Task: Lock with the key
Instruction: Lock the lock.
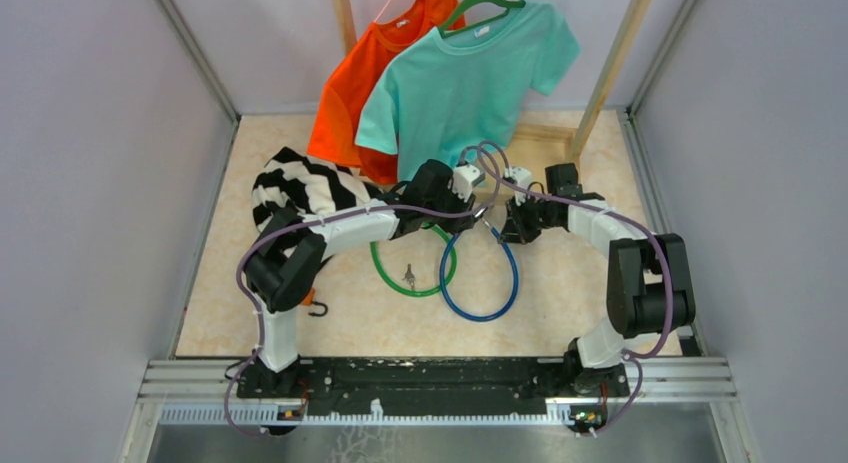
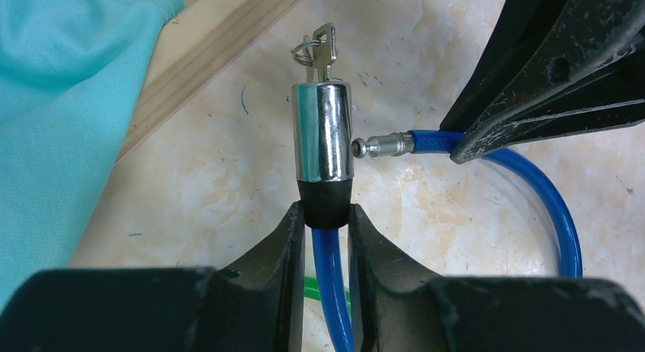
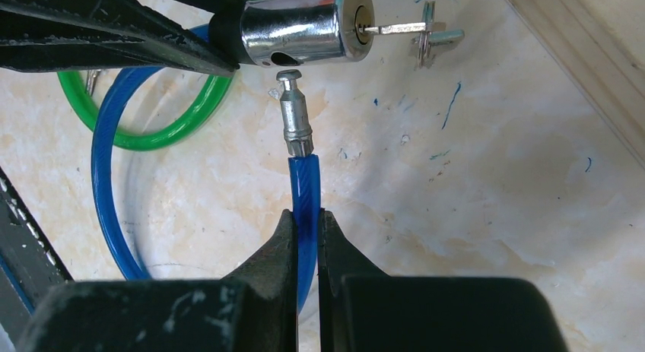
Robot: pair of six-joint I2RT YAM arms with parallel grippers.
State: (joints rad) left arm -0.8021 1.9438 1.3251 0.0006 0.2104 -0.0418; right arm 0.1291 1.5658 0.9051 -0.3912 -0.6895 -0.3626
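A blue cable lock (image 1: 480, 283) loops on the table. My left gripper (image 2: 327, 215) is shut on the black collar below the chrome lock barrel (image 2: 323, 131), held upright above the table. A key (image 2: 323, 52) with a ring sticks out of the barrel's top. My right gripper (image 3: 306, 219) is shut on the blue cable just behind its metal pin (image 3: 293, 112). The pin tip sits just outside the barrel's side hole (image 3: 283, 59), a small gap apart. In the top view both grippers (image 1: 490, 208) meet above the loop.
A green cable lock (image 1: 412, 268) with a key lies on the table left of the blue loop. Teal (image 1: 470, 78) and orange (image 1: 350, 93) shirts hang behind. A striped cloth (image 1: 300, 188) lies at the left. A wooden frame (image 1: 600, 83) stands at the back.
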